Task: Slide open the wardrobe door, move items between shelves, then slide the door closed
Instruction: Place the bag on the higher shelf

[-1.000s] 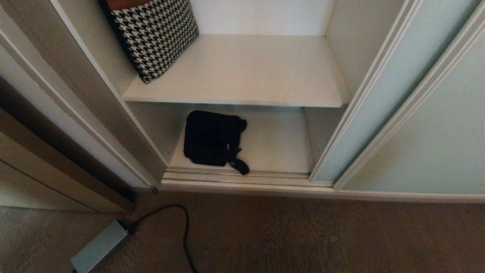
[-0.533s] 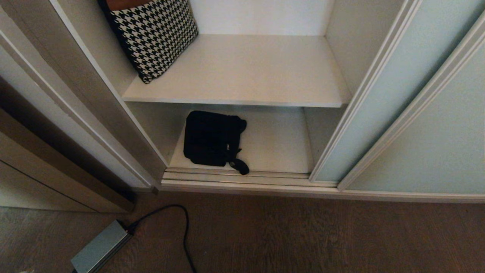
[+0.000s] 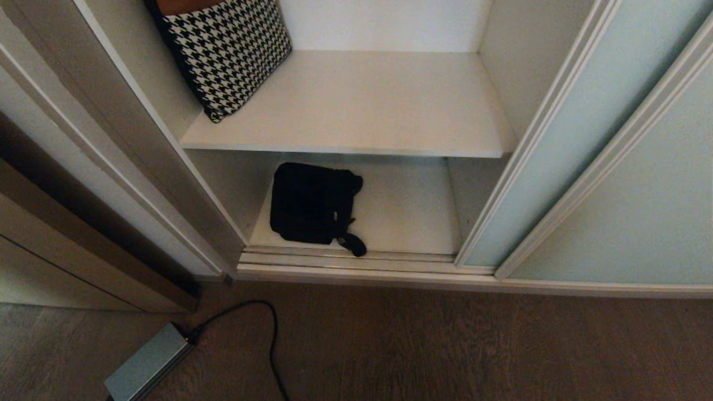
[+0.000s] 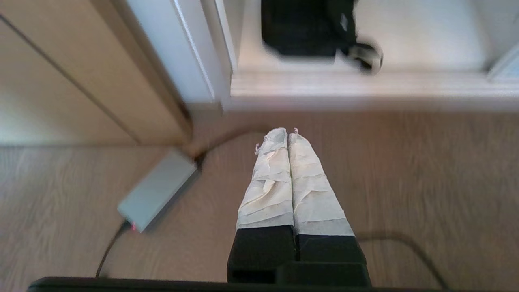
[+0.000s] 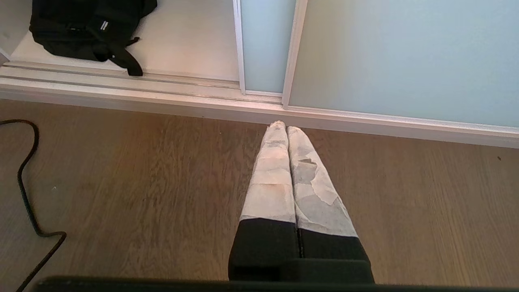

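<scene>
Frosted glass door parked right, bag on lower shelf

Frosted pale glass door (image 3: 562, 139), slim white frame, stands slid right; closing it may catch on the strap.
White laminate shelves: upper (image 3: 356, 106), lower (image 3: 412, 211) bears the floppy black bag (image 3: 312, 203), whose strap end lies on the grooved track (image 3: 356, 259).
Both grippers, left (image 4: 288, 132) and right (image 5: 286, 125), over the floor, taped fingers pressed together, holding nothing

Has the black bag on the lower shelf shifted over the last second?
No. The black bag lies in the same spot, its strap end just touching the floor track.
</scene>
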Controlling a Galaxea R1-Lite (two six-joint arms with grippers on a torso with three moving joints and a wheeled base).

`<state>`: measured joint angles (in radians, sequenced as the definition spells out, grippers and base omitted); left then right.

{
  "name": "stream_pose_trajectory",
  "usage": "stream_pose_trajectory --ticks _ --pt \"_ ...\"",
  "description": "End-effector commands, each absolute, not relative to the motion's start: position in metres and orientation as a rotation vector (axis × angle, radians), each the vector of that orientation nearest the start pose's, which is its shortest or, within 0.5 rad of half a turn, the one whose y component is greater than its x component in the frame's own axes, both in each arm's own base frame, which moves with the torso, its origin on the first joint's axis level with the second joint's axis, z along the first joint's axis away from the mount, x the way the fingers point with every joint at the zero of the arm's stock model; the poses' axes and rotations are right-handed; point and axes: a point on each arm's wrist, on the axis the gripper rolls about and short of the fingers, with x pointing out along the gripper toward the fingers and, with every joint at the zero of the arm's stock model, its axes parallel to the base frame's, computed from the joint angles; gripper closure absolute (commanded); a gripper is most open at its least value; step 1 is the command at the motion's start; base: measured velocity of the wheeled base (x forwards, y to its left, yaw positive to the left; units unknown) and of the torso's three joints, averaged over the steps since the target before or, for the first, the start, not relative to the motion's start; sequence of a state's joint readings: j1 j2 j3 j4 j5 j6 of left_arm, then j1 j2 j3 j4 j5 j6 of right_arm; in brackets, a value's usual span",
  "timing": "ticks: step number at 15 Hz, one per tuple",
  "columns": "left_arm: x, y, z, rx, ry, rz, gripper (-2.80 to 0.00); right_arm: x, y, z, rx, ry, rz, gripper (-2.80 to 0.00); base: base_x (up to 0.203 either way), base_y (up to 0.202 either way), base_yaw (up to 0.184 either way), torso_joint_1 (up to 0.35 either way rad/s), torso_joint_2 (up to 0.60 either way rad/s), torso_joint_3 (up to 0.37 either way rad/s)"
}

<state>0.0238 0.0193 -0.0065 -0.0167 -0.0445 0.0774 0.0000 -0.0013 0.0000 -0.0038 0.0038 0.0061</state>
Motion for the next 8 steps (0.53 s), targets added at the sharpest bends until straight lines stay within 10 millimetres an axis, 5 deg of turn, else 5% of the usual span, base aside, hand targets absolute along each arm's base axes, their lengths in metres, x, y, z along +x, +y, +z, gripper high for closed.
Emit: stream_pose_trajectory --ticks 1,8 --pt "-0.0226 -0.0015 0.0752 0.07 0.005 -0.021 0.0 -0.023 0.0001 0.0758 0.006 -0.007 0.005 0.0 0.0 0.0 0.0 0.0 0.0 0.0" --pt "-0.0228 -0.0013 0.0756 0.058 0.003 -0.015 0.0 -0.0229 0.0001 0.0756 0.006 -0.006 0.005 0.0 0.0 0.0 0.0 0.003 0.0 -0.05"
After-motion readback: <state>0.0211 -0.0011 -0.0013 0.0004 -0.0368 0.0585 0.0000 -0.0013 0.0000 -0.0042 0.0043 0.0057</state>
